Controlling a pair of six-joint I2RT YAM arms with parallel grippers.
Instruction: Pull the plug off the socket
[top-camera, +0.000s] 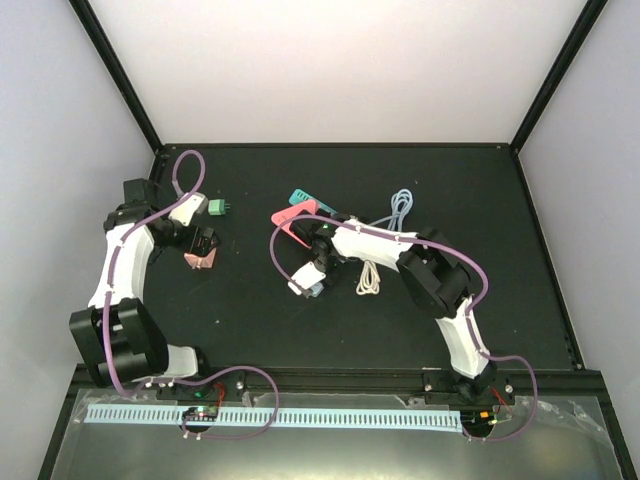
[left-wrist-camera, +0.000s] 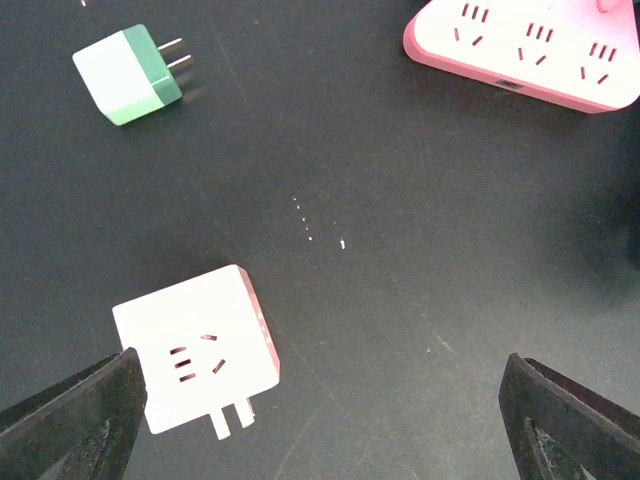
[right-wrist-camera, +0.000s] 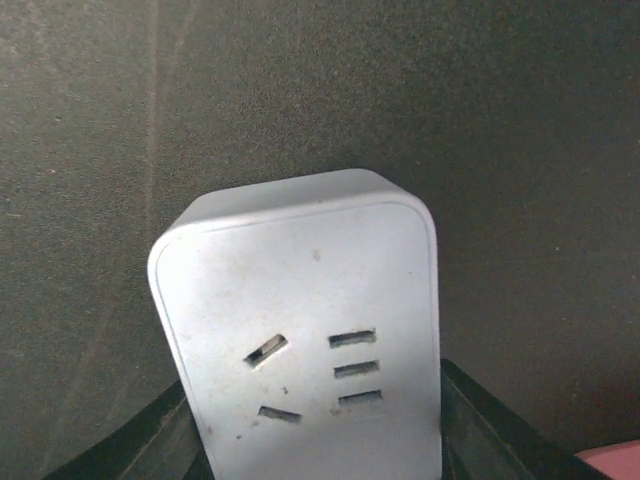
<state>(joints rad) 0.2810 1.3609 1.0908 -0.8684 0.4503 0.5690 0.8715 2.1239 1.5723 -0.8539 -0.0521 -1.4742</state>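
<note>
A green and white plug (left-wrist-camera: 128, 75) lies loose on the black table, prongs bare; it also shows in the top view (top-camera: 217, 207). A white socket adapter with a pink side (left-wrist-camera: 195, 350) lies flat near my left finger (left-wrist-camera: 75, 420). My left gripper (left-wrist-camera: 320, 430) is open and empty above it, as the top view (top-camera: 202, 243) shows. My right gripper (right-wrist-camera: 310, 430) is shut on a white socket block (right-wrist-camera: 300, 330), held at the table's middle (top-camera: 308, 284). No plug sits in either socket face.
A pink power strip (top-camera: 295, 215) lies behind the right gripper, also in the left wrist view (left-wrist-camera: 530, 50). A teal piece (top-camera: 300, 196) lies behind it. A coiled white cable (top-camera: 370, 278) and a grey-blue cable (top-camera: 400, 210) lie by the right arm.
</note>
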